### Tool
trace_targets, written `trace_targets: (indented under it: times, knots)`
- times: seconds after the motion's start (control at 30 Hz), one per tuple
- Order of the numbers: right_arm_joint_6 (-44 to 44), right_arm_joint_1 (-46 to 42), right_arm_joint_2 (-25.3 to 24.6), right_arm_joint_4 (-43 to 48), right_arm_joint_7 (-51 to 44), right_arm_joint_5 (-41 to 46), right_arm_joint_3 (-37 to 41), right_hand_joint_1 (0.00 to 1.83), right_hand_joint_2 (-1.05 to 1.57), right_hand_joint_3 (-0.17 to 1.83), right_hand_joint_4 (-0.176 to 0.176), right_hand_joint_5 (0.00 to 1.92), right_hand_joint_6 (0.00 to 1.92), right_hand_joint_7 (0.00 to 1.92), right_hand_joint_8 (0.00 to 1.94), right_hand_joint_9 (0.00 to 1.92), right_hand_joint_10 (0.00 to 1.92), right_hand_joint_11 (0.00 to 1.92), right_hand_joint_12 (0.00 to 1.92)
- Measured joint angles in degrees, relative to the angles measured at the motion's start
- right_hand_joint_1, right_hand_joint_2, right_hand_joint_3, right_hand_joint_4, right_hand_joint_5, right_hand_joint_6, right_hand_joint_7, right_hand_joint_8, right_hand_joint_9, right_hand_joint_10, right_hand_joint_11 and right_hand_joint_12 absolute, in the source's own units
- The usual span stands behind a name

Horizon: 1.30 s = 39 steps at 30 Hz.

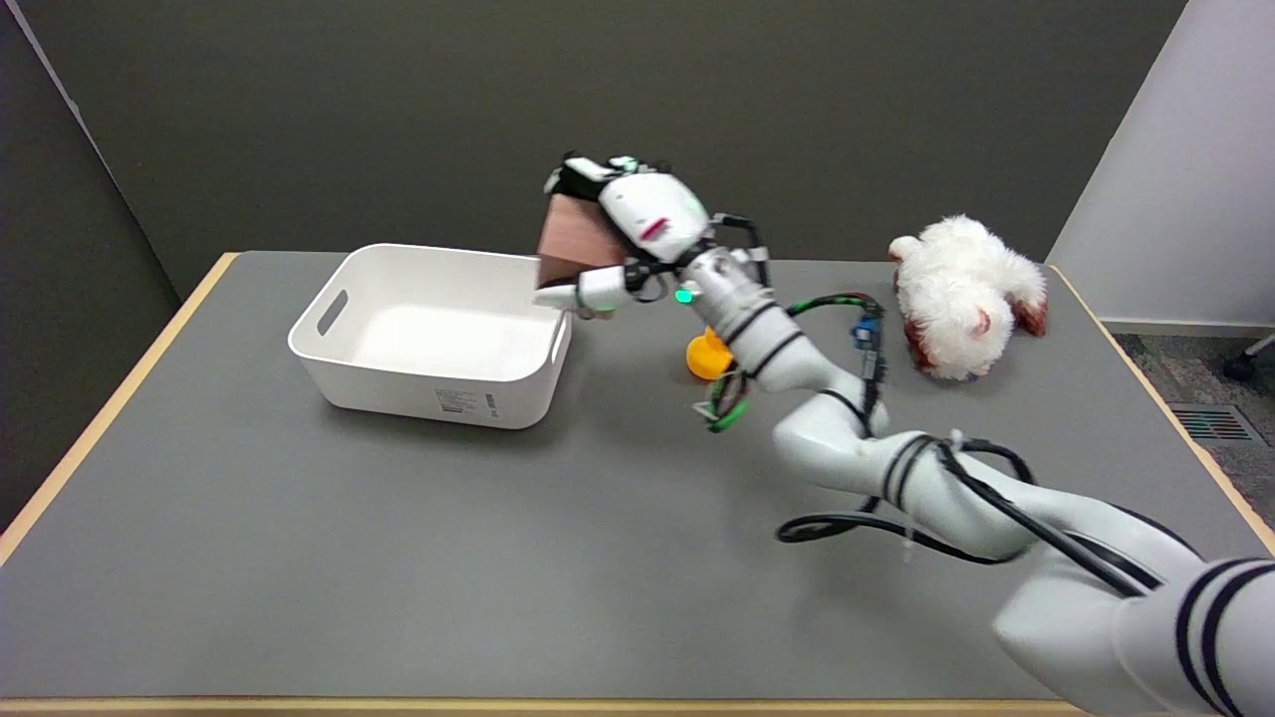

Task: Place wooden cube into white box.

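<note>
**Cube Going Over the Box**

A gray table point(398, 558) is sitting in front of a dark wall. In the middle of the frame, the right hand point(633, 224) is gripping the wooden cube point(576, 244) up in the air, over the right edge of the white box point(438, 383). It is probably holding it high to clear the wall. An orange toy point(705, 357) and a fluffy white dog point(961, 294) are lying to the right.

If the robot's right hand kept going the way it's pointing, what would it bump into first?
The right hand, holding the wooden cube, points left toward the white box. Going straight on, it would probably pass over the box's right rim, not hit it, though depth is hard to judge here.
</note>
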Motion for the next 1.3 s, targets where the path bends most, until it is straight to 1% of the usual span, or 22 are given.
trace_targets:
  times: [0.23, 0.5, 0.53, 0.57, 0.6, 0.67, 0.73, 0.8, 0.83, 0.87, 0.97, 1.03, 1.13, 1.17, 1.23, 1.3]
  knots:
    - [-4.78, 4.53, -5.29, -4.27, -2.57, 2.55, -4.01, 1.18, 1.14, 0.30, -0.176, 0.65, 1.49, 0.71, 1.53, 0.85, 1.49, 0.35, 1.92]
    - [-7.59, 6.97, -8.86, -7.45, -3.99, 4.54, -6.65, 1.18, 1.14, 0.30, -0.176, 0.65, 1.49, 0.70, 1.53, 0.85, 1.49, 0.35, 1.92]
    - [-7.88, 7.16, -9.23, -7.82, -4.12, 4.81, -6.91, 1.07, 1.06, 0.43, -0.130, 0.60, 1.36, 0.71, 1.43, 0.82, 1.45, 0.33, 1.89]
    - [-7.95, 7.21, -9.32, -7.92, -4.14, 4.88, -6.98, 0.85, 0.90, 0.68, -0.036, 0.50, 1.09, 0.73, 1.22, 0.76, 1.37, 0.29, 1.84]
    - [-8.24, 7.38, -9.70, -8.29, -4.27, 5.22, -7.24, 0.69, 0.78, 0.86, 0.029, 0.42, 0.88, 0.73, 1.05, 0.71, 1.30, 0.28, 1.79]
    - [-8.60, 7.54, -10.10, -8.71, -4.44, 5.79, -7.54, 0.60, 0.75, 0.89, 0.041, 0.37, 0.73, 0.67, 0.88, 0.62, 1.19, 0.29, 1.61]
    - [-8.85, 7.62, -10.37, -9.05, -4.55, 6.24, -7.73, 0.47, 0.70, 0.90, 0.057, 0.27, 0.52, 0.53, 0.59, 0.43, 0.93, 0.16, 1.31]
    - [-9.07, 7.71, -10.64, -9.37, -4.68, 6.65, -7.90, 0.42, 0.71, 0.85, 0.059, 0.26, 0.48, 0.47, 0.49, 0.35, 0.82, 0.04, 1.14]
    - [-9.22, 7.73, -10.73, -9.53, -4.76, 6.85, -7.96, 0.39, 0.67, 0.89, 0.061, 0.24, 0.48, 0.42, 0.47, 0.29, 0.75, 0.01, 1.05]
    - [-9.30, 7.75, -10.82, -9.65, -4.82, 6.99, -8.00, 0.37, 0.62, 0.96, 0.061, 0.22, 0.49, 0.37, 0.47, 0.25, 0.70, 0.00, 0.99]
    - [-9.53, 7.92, -11.01, -9.99, -5.01, 7.40, -8.01, 0.33, 0.60, 0.97, 0.064, 0.19, 0.47, 0.30, 0.41, 0.15, 0.63, 0.00, 0.84]
    - [-9.65, 7.92, -11.04, -10.14, -5.12, 7.60, -7.99, 0.31, 0.59, 0.96, 0.064, 0.18, 0.46, 0.27, 0.38, 0.12, 0.60, 0.00, 0.79]
    - [-9.77, 7.93, -10.97, -10.16, -5.26, 7.89, -7.76, 0.31, 0.59, 0.96, 0.063, 0.17, 0.45, 0.26, 0.37, 0.10, 0.59, 0.00, 0.77]
    - [-9.82, 7.93, -10.91, -10.13, -5.30, 7.96, -7.65, 0.31, 0.59, 0.95, 0.063, 0.18, 0.44, 0.27, 0.36, 0.10, 0.59, 0.00, 0.77]
    - [-9.84, 7.91, -10.75, -9.89, -5.37, 8.10, -7.38, 0.33, 0.65, 0.82, 0.062, 0.20, 0.39, 0.29, 0.30, 0.12, 0.55, 0.00, 0.76]
    - [-9.87, 7.70, -10.52, -9.45, -5.44, 8.23, -7.06, 0.34, 0.64, 0.84, 0.061, 0.20, 0.39, 0.29, 0.29, 0.11, 0.56, 0.00, 0.77]
